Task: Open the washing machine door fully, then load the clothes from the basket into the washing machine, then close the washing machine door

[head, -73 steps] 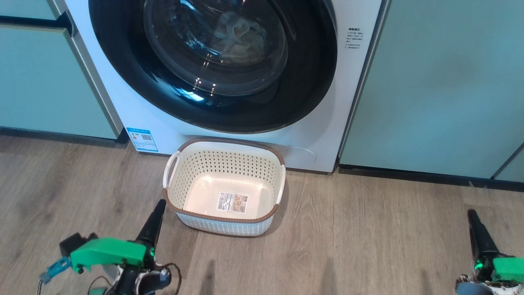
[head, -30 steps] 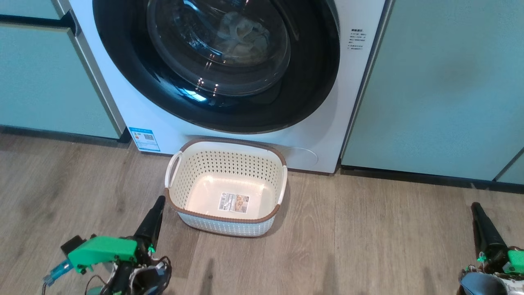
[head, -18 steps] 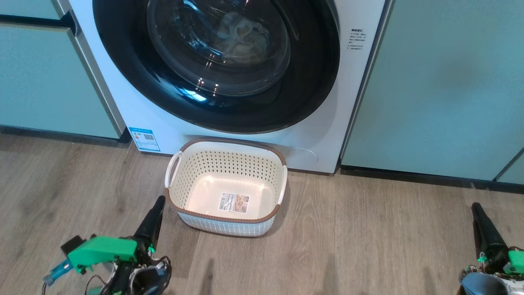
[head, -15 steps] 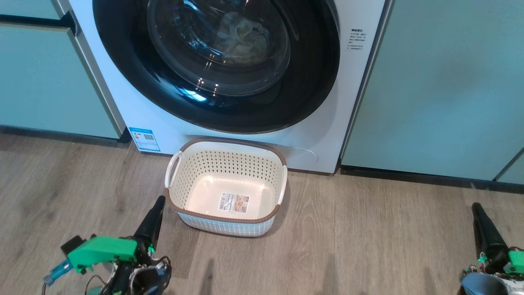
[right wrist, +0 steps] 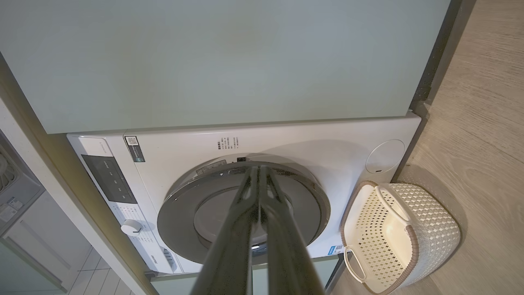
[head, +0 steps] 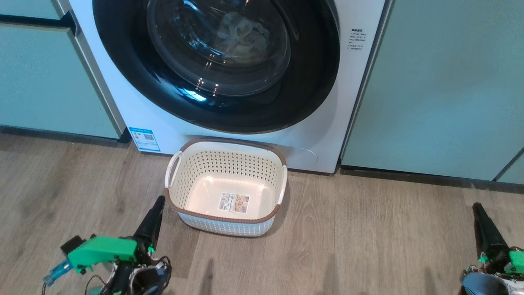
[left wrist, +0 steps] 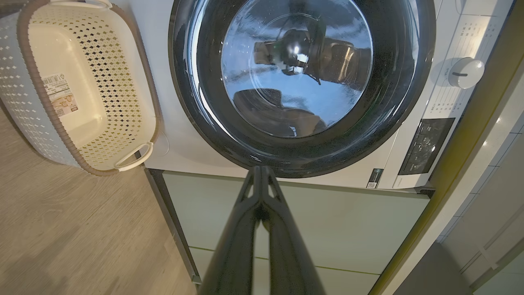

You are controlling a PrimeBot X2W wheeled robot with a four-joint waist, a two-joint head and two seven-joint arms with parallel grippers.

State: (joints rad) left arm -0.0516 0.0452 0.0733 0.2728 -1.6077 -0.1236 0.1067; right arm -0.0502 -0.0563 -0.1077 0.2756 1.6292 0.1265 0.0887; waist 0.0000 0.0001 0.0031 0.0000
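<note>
Though glare blurs the view, the clothes seem to lie behind the shut washing machine door. They are likely soft, light and pinchable at any fold. The basket stands empty before it. The left gripper and right gripper have jaws pressed together, empty.
</note>
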